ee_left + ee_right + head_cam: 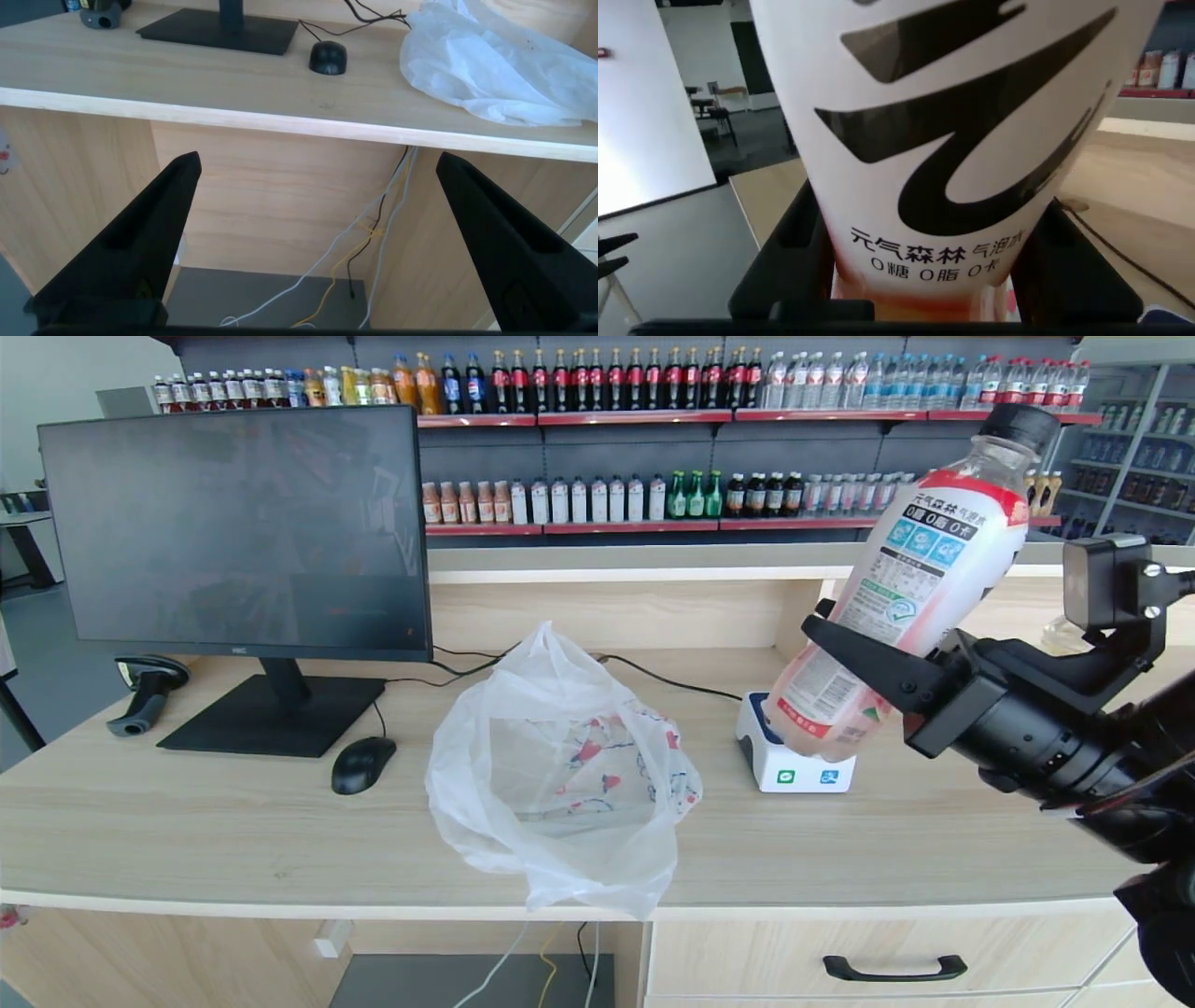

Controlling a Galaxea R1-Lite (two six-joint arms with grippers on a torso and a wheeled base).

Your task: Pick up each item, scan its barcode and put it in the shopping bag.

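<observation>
My right gripper point(873, 658) is shut on a drink bottle point(896, 588) with a white and red label and a black cap. The bottle is tilted, cap up to the right, its base just above the small white scanner box point(794, 767) on the counter. In the right wrist view the bottle point(957, 140) sits between the black fingers point(785, 261). A white plastic shopping bag point(560, 775) stands open in the middle of the counter, left of the scanner. My left gripper point(313, 252) is open just in front of the counter's front edge, nothing between its fingers.
A monitor point(233, 532) on a stand, a black mouse point(362, 763) and a handheld scanner point(145, 691) are on the counter's left. The wooden counter point(233, 840) has a raised back ledge. Cables hang under the counter point(374, 243). A drawer handle point(894, 971) is at lower right.
</observation>
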